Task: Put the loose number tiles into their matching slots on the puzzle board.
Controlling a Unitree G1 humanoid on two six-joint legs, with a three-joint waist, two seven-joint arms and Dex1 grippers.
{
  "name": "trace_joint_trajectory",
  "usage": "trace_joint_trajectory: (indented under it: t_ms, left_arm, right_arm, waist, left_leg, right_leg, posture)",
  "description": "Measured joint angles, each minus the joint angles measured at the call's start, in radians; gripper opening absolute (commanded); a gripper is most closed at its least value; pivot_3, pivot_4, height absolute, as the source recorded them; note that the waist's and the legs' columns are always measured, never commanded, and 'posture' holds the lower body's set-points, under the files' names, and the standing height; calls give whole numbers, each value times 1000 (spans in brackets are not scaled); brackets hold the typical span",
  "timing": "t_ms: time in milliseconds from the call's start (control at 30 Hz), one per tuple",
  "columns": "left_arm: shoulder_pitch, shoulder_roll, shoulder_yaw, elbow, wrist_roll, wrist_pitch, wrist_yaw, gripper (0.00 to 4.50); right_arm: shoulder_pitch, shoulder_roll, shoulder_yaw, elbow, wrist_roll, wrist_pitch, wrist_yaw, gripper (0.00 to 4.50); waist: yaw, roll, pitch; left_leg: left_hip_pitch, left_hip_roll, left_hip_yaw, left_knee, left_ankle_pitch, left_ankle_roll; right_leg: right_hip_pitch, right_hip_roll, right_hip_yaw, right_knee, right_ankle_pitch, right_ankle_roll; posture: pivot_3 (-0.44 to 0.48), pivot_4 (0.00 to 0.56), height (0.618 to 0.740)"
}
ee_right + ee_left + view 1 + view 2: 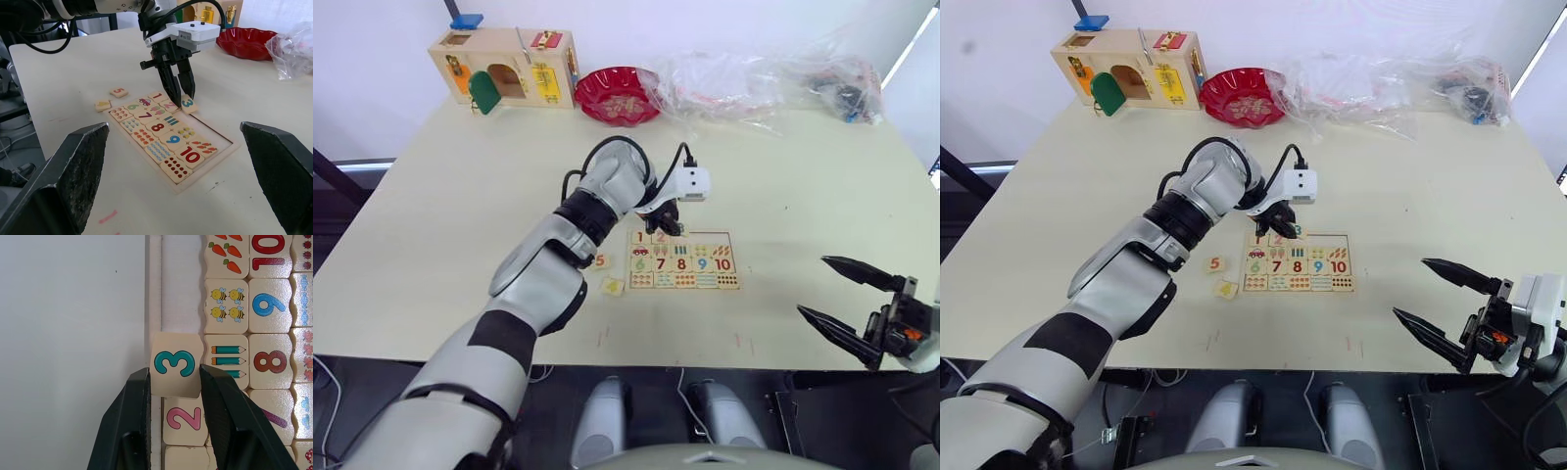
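The left gripper (174, 382) clamps the 3 tile (175, 364) over the puzzle board (684, 260)'s far row, seemingly overlapping its rim; the right gripper (847, 302) hangs spread, near-right.

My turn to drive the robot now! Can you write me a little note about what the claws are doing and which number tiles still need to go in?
Left claw: shut on the 3 tile, tilted over the board's frame beside the 2 tile, not yet seated.
Right claw: open, empty, off to the board's right.
Done: 1 tile and 2 sit in the puzzle board top row.
Left: seat 3, then the 5 tile and 4 tile, loose on the table left of the board.
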Motion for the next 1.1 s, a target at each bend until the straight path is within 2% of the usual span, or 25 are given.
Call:
trace_joint_trajectory:
  t_ms: [1100]
  left_arm:
    - [21,-30,-3,25,37,-1,8,974]
  right_arm:
    - [27,14,0,-30,-8,-2,-21,4500]
  waist:
    - [0,0,0]
  left_leg:
    - [0,0,0,0,0,0]
  right_leg:
    - [0,0,0,0,0,0]
  posture:
    - [0,150,740]
